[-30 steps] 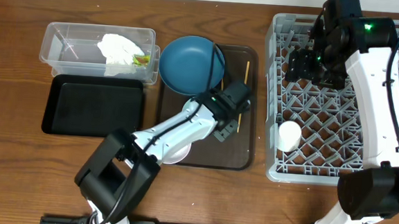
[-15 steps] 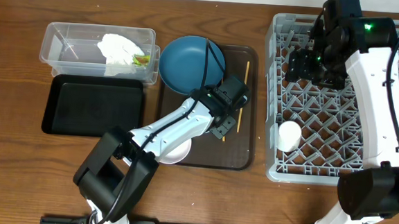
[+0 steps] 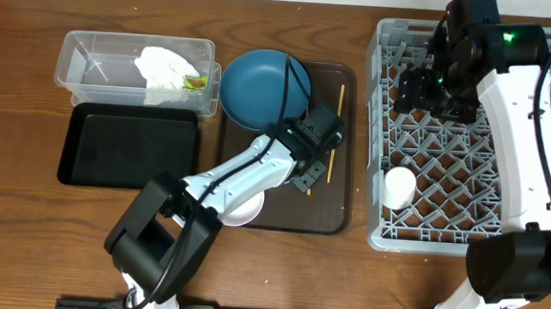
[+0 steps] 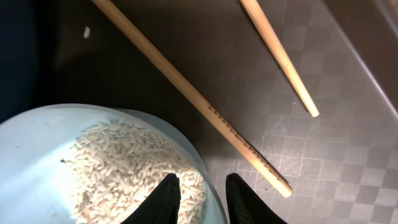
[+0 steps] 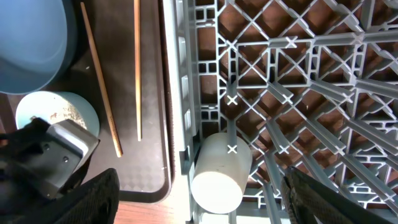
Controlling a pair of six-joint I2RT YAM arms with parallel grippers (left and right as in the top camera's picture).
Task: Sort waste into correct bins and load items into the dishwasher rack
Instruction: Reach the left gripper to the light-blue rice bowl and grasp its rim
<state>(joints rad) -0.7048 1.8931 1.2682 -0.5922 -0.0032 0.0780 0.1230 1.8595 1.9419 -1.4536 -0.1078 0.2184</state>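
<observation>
Rack (image 3: 380, 113) occupies the right of the counter (image 3: 22, 225). A white cup (image 3: 398, 188) stands upside down inside the rack, near the left wall. Right gripper (image 5: 205, 202) hangs above that cup, fingers spread wide, holding nothing.

Brown tray (image 3: 337, 211) sits just left of the rack. It carries the dark blue dish (image 3: 255, 91) at its far left corner and a white bowl (image 3: 243, 210) at its near edge, partly under the left arm. It also carries a light blue bowl (image 4: 50, 155) and two chopsticks (image 4: 186, 93), which lie apart to the right of that bowl.

Black tray (image 3: 127, 150) lies further left, with the clear tub (image 3: 94, 72) directly behind it. Napkin (image 3: 166, 69) and wrapper (image 3: 196, 83) are in the tub. Rice (image 4: 124, 162) lies in the light blue bowl.

Left gripper (image 4: 202, 199) straddles that bowl's rim, one finger inside and one outside. Whether it pinches the rim cannot be told.
</observation>
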